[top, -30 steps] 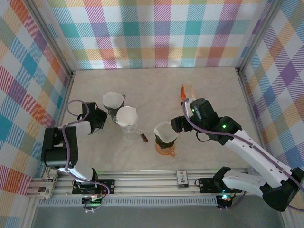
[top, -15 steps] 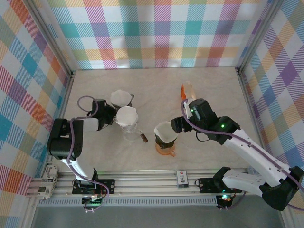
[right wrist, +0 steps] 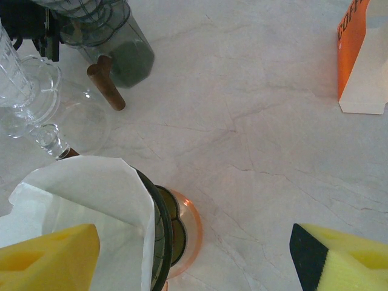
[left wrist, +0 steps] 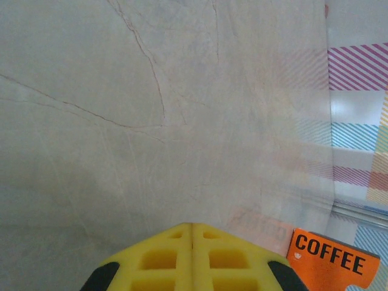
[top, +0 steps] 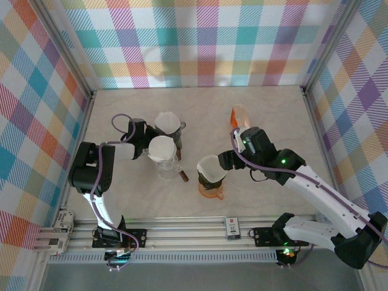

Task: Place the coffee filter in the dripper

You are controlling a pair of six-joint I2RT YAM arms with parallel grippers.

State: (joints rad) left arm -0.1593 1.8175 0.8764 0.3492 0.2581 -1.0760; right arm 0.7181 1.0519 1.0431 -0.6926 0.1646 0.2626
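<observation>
A white coffee filter (right wrist: pixel 85 206) sits in a dark dripper (right wrist: pixel 159 224) on an orange base (right wrist: pixel 193 225), near the table's middle (top: pixel 211 171). My right gripper (right wrist: pixel 194 260) is open and straddles that dripper's right rim, its left finger (right wrist: pixel 48 257) over the filter and its right finger (right wrist: pixel 339 257) over bare table; from above it (top: pixel 223 162) is at the dripper's right side. My left gripper (left wrist: pixel 192 225) is shut on nothing above bare table, and from above it (top: pixel 147 134) lies just left of a second dark dripper (top: pixel 168 124) that holds a white filter.
A glass dripper with a filter (top: pixel 162 149) stands on a clear server with a brown handle (top: pixel 182 176). An orange coffee box (top: pixel 239 115) stands behind the right arm, also at the left wrist view's lower right (left wrist: pixel 333 260). Plaid walls enclose the table.
My left arm has swung right and away from me, and the dark dripper beside it has shifted right, now behind the glass dripper. The right arm has not moved.
</observation>
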